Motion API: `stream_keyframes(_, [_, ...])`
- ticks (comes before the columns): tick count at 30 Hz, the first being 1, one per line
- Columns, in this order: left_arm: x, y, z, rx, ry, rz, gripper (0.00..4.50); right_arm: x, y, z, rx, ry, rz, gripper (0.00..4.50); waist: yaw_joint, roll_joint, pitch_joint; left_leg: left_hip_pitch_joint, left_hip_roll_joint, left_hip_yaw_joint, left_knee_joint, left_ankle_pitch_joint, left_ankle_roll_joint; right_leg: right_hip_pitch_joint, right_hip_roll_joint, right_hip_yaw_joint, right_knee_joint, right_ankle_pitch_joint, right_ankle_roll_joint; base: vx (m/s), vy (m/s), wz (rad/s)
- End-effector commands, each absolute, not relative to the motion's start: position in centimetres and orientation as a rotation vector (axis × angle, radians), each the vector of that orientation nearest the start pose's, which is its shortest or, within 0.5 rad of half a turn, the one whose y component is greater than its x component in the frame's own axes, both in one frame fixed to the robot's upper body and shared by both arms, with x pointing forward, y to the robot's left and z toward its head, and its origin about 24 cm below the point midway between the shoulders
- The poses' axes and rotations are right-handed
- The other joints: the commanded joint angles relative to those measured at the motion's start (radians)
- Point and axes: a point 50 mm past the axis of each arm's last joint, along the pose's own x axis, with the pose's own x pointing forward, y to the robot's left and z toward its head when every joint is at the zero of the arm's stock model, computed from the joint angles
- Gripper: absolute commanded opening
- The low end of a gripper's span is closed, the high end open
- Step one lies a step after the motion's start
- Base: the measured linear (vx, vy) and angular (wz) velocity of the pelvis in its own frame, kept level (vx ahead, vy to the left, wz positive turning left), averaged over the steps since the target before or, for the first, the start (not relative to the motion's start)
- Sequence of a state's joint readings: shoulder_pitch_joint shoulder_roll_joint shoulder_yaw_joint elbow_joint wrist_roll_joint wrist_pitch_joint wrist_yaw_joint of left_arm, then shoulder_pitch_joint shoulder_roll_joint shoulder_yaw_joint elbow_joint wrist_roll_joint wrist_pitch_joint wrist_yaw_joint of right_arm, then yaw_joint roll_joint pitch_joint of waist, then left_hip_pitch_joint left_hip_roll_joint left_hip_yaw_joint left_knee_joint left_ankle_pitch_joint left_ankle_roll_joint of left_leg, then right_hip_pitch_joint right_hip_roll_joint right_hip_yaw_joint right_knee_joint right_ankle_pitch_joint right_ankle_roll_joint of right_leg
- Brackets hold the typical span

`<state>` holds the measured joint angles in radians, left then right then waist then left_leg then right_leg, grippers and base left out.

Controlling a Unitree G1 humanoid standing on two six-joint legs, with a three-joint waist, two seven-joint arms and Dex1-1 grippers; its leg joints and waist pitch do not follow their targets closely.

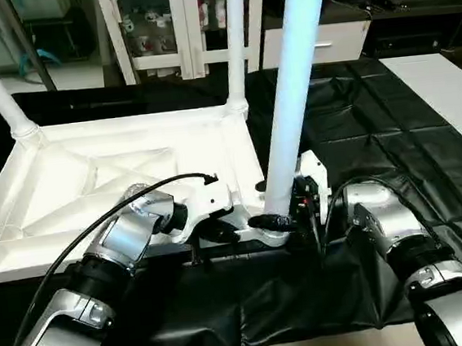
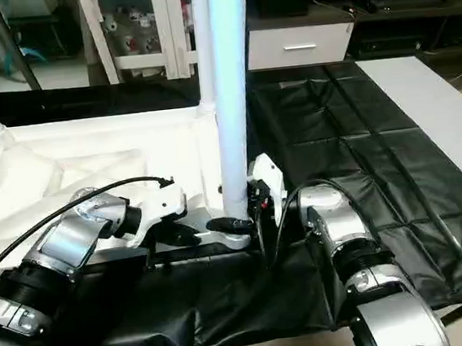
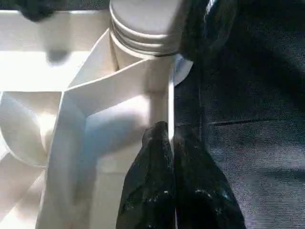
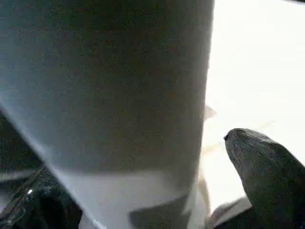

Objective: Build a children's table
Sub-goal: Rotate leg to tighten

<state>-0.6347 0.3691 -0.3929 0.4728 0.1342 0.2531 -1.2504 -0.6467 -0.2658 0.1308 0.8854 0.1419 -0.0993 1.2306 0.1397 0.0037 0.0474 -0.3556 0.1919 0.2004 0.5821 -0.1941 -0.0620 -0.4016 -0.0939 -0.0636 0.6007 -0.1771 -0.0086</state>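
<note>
The children's table top (image 1: 92, 170) lies upside down on the black-draped worktable, ribs up. Two white legs (image 1: 235, 42) stand in its far corner sockets. A third leg (image 1: 293, 93) stands upright at the near right corner, and its ribbed base (image 3: 143, 24) sits at the corner socket. My left gripper (image 1: 252, 223) is shut on the top's rim beside that corner, with the thin white wall pinched between its fingers (image 3: 157, 157). My right gripper (image 1: 303, 203) is at the base of the third leg, open, one finger (image 4: 262, 171) standing apart from the tube.
A flat white board (image 1: 444, 95) lies on the black cloth (image 1: 357, 120) at the right. White shelving (image 1: 184, 22) and a dark cabinet stand behind the worktable. A black cable (image 1: 97, 223) runs along my left forearm.
</note>
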Motion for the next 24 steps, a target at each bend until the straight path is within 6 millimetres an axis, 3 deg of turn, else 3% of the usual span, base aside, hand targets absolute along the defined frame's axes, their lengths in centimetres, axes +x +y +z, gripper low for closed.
stream_keyframes(1, [29.77, 10.58, 3.18, 0.562, 0.693, -1.467, 0.00, 32.54, -12.52, 4.43, -0.150, 0.278, 1.336, 4.41, -0.001, -0.001, -0.058, 0.011, 0.049, -0.020, -0.076, -0.225, 0.033, 0.042, -0.065, 0.041, -0.062, -0.207, -0.263, 0.000, 0.000, 0.00])
stream_keyframes(6, [29.86, 10.83, 3.19, 0.566, 0.694, -1.459, 0.00, 32.53, -12.75, 4.16, -0.176, 0.294, 1.327, 4.41, -0.002, -0.005, -0.059, 0.010, 0.047, -0.019, -0.074, -0.209, 0.041, 0.042, -0.064, 0.041, -0.060, -0.181, -0.266, 0.000, 0.000, 0.00])
stream_keyframes(14, [30.25, 11.06, 3.25, 0.571, 0.691, -1.435, 0.00, 32.81, -12.51, 4.30, -0.144, 0.270, 1.309, 3.63, -0.003, -0.008, -0.058, 0.010, 0.048, -0.020, -0.076, -0.221, 0.042, 0.041, -0.064, 0.041, -0.062, -0.216, -0.256, 0.000, 0.000, 0.00])
stream_keyframes(17, [30.32, 11.12, 3.28, 0.572, 0.690, -1.430, 0.00, 32.83, -12.55, 4.29, -0.134, 0.266, 1.305, 3.56, -0.003, -0.005, -0.054, 0.010, 0.049, -0.021, -0.080, -0.257, 0.034, 0.039, -0.067, 0.042, -0.069, -0.270, -0.247, 0.000, 0.000, 0.00])
stream_keyframes(19, [30.31, 11.13, 3.29, 0.572, 0.690, -1.430, 0.00, 32.79, -12.57, 4.18, -0.132, 0.267, 1.305, 3.23, -0.003, -0.004, -0.053, 0.013, 0.049, -0.022, -0.082, -0.275, 0.027, 0.037, -0.068, 0.043, -0.072, -0.301, -0.239, 0.000, 0.000, 0.00])
stream_keyframes(20, [30.28, 11.09, 3.31, 0.572, 0.690, -1.431, 0.00, 32.72, -12.62, 4.09, -0.132, 0.268, 1.306, 3.23, -0.001, 0.000, -0.054, 0.013, 0.050, -0.024, -0.083, -0.277, 0.023, 0.038, -0.068, 0.043, -0.071, -0.304, -0.236, 0.000, 0.000, 0.00])
stream_keyframes(22, [30.28, 11.08, 3.34, 0.573, 0.689, -1.430, 0.00, 32.58, -12.70, 3.87, -0.128, 0.271, 1.306, 3.11, -0.003, -0.002, -0.054, 0.011, 0.050, -0.024, -0.083, -0.275, 0.022, 0.039, -0.067, 0.042, -0.071, -0.293, -0.236, 0.000, 0.000, 0.00])
stream_keyframes(24, [30.28, 11.14, 3.32, 0.575, 0.689, -1.431, 0.00, 32.40, -12.79, 3.57, -0.118, 0.274, 1.299, 2.85, -0.003, 0.002, -0.055, 0.013, 0.050, -0.023, -0.083, -0.276, 0.021, 0.037, -0.065, 0.042, -0.069, -0.274, -0.243, 0.000, 0.000, 0.00])
